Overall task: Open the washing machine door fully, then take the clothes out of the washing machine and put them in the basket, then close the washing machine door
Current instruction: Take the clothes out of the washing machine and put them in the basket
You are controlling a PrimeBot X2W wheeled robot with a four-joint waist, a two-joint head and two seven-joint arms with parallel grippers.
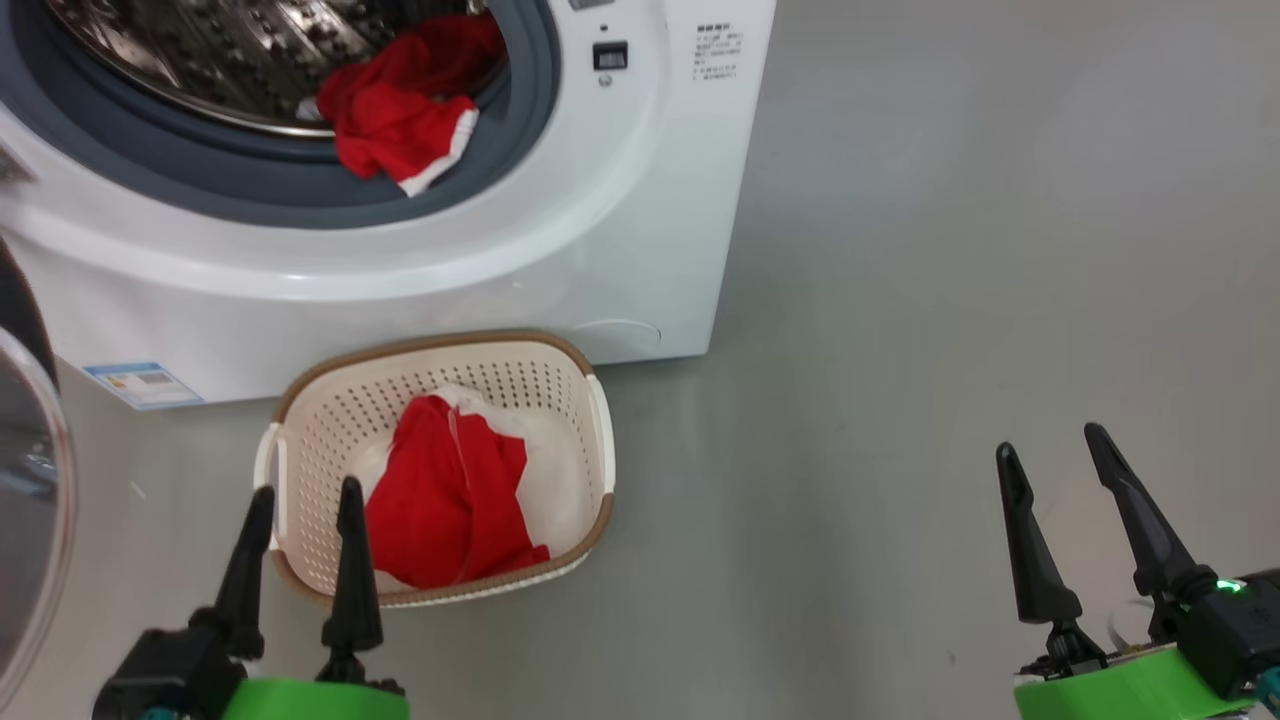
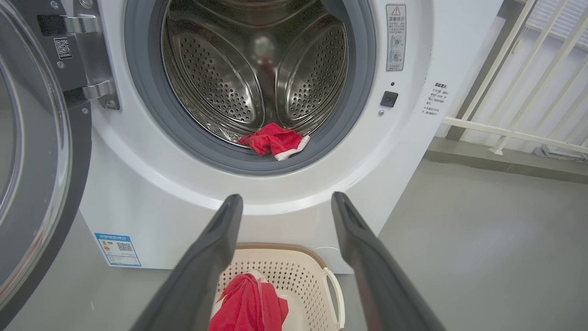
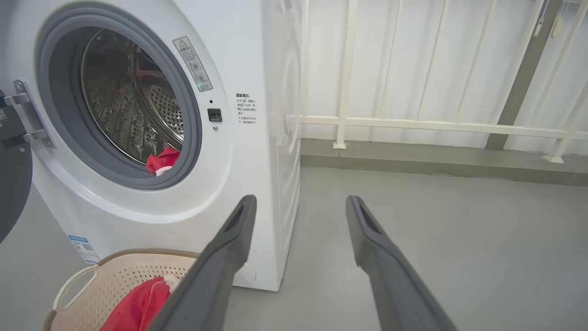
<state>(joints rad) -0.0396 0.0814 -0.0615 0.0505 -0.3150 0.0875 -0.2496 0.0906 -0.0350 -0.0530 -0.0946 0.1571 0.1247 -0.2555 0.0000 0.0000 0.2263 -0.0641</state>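
Red clothes (image 1: 400, 120) lie split: one piece on the grey rubber ring (image 1: 200, 185) of the washing machine (image 1: 620, 250), another in the basket (image 1: 440, 345) just before it. The washing machine door (image 1: 30, 500) stands open at left. Our left gripper (image 1: 306, 488) hovers by the basket's near rim, our right gripper (image 1: 1050, 440) well right; we see both with fingers apart, empty.

Head view downward, wrist views level, sharing washing machine (image 1: 640, 200), basket (image 1: 330, 420)

Washing machine (image 2: 138, 197): warning sticker (image 2: 395, 37), triangle sign, Chinese print too small to be read; blue label (image 2: 118, 249) with QR code. Washing machine door (image 2: 78, 151): QR-code sticker (image 2: 63, 48).
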